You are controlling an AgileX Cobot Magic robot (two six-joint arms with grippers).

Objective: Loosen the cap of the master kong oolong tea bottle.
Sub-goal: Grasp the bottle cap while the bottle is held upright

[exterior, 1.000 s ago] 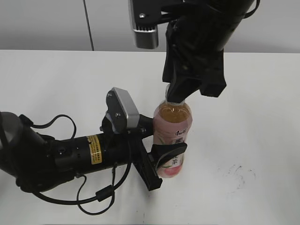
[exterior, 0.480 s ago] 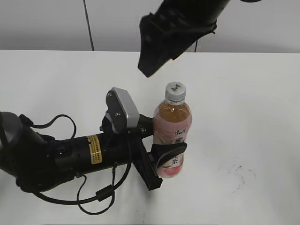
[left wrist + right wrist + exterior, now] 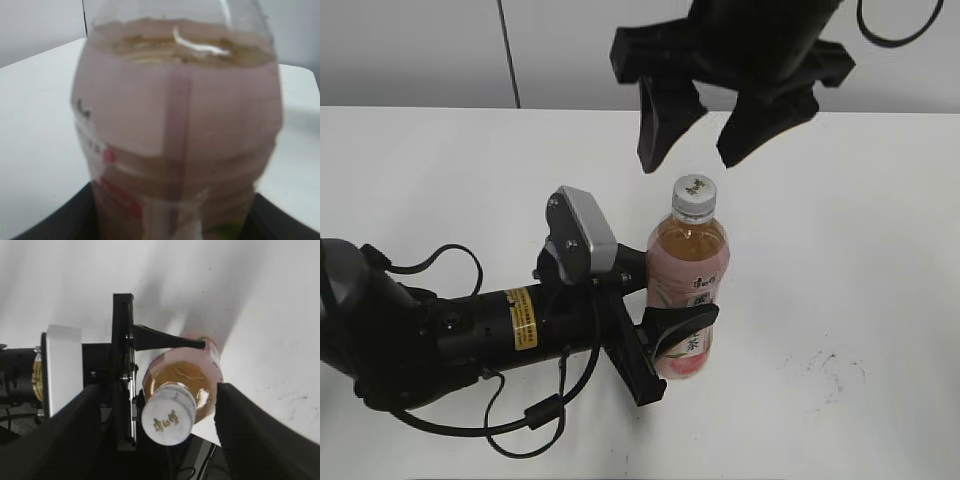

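Observation:
The master kong oolong tea bottle (image 3: 688, 285) stands upright on the white table, amber tea above a pink label. My left gripper (image 3: 680, 295) reaches in from the left and is shut on the bottle's lower body, one dark finger (image 3: 682, 318) wrapping its front. In the left wrist view the bottle (image 3: 175, 125) fills the frame between the dark fingers (image 3: 45, 225). The white cap (image 3: 695, 195) sits on the neck. My right gripper (image 3: 687, 160) hangs open just above it, touching nothing. From above, the cap (image 3: 168, 421) lies between the spread fingers (image 3: 75, 440) of my right gripper (image 3: 159, 390).
The left arm (image 3: 450, 335) lies along the table (image 3: 880, 250) at the left, with a black cable (image 3: 520, 425) looping by the front edge. Dark scuff marks (image 3: 830, 370) show to the right of the bottle. A grey wall (image 3: 420, 50) stands behind.
My right gripper, shut on the cap a second ago, has let go, risen and turned, and now hangs open above it. The left gripper and the bottle have not moved.

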